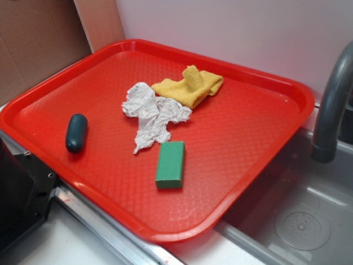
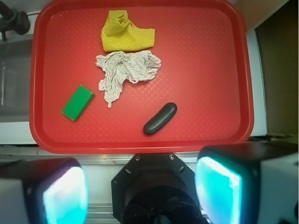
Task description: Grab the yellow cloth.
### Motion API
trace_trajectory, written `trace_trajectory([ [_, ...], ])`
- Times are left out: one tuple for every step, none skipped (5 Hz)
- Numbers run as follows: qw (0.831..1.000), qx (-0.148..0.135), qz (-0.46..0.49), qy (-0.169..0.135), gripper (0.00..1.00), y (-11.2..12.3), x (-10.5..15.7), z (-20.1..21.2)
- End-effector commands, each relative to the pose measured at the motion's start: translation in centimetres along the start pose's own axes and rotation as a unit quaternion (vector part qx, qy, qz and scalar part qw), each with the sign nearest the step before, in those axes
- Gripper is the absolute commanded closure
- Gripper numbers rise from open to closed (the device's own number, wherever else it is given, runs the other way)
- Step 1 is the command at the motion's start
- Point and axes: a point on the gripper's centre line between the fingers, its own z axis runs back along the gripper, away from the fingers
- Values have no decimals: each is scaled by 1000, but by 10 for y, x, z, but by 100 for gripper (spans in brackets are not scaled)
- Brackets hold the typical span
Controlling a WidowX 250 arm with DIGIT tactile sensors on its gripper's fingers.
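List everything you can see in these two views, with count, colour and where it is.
tray: one, red, on the counter beside the sink
yellow cloth: one, mustard yellow, bunched, far part of the tray, touching the tissue
tissue: one, whitish-grey, crumpled, mid-tray
block: one, green, near the tissue's tail
oval object: one, dark, alone on the tray's side away from the sink
sink: one, grey, beside the tray
faucet: one, dark grey, over the sink
gripper: one, open, pale fingers, off the tray, holding nothing
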Motion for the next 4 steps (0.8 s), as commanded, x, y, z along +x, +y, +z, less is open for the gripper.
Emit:
trace_trajectory([
  [1000,0,0,0,0,0,0,0],
  [991,-38,130,21,0,10,21,-14],
  [982,-23,188,13,0,9,34,-19],
  [974,-18,224,-21,0,9,64,-28],
])
